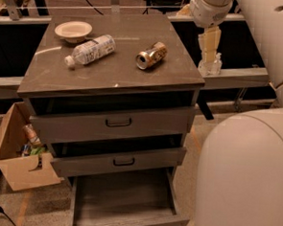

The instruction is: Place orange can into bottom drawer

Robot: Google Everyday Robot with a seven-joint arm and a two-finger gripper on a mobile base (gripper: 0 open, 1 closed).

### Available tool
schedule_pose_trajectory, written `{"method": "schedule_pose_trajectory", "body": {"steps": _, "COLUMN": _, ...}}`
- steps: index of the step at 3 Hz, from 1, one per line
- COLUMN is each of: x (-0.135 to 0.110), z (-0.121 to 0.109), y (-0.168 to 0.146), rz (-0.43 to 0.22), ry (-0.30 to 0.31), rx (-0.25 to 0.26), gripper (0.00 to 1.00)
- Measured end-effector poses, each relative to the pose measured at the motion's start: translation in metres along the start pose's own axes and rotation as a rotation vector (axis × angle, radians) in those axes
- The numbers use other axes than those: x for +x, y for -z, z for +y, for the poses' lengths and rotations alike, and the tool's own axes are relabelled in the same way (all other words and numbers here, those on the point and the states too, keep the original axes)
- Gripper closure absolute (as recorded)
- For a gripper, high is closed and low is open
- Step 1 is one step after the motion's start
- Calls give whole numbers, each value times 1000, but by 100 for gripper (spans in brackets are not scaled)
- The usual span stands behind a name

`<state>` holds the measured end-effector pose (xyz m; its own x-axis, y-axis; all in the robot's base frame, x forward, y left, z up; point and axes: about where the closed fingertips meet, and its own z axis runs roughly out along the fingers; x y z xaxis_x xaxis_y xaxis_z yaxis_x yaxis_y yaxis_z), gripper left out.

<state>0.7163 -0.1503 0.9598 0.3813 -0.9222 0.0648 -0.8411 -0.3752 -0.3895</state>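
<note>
The orange can (151, 55) lies on its side on the grey cabinet top (115, 77), right of centre. The bottom drawer (125, 218) is pulled open at floor level, and its plank floor is bare. My gripper (209, 67) hangs pointing down just past the cabinet's right edge, to the right of the can and apart from it, holding nothing that I can see.
A clear plastic water bottle (90, 50) lies left of the can, with a shallow bowl (73, 30) behind it. The two upper drawers are slightly open. An open cardboard box (15, 156) sits on the floor at left. My arm's large link (245, 179) fills the right foreground.
</note>
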Motion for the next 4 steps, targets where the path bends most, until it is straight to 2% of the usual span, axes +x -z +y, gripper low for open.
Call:
{"method": "schedule_pose_trajectory", "body": {"steps": 1, "x": -6, "z": -11, "y": -7, "rz": -42, "ry": 94, "rx": 9, "gripper": 0}}
{"method": "schedule_pose_trajectory", "body": {"steps": 2, "x": -11, "z": -19, "y": -10, "rz": -74, "ry": 159, "rx": 20, "gripper": 0}}
{"method": "schedule_pose_trajectory", "body": {"steps": 4, "x": -29, "z": -40, "y": -29, "rz": -130, "ry": 248, "rx": 40, "gripper": 0}}
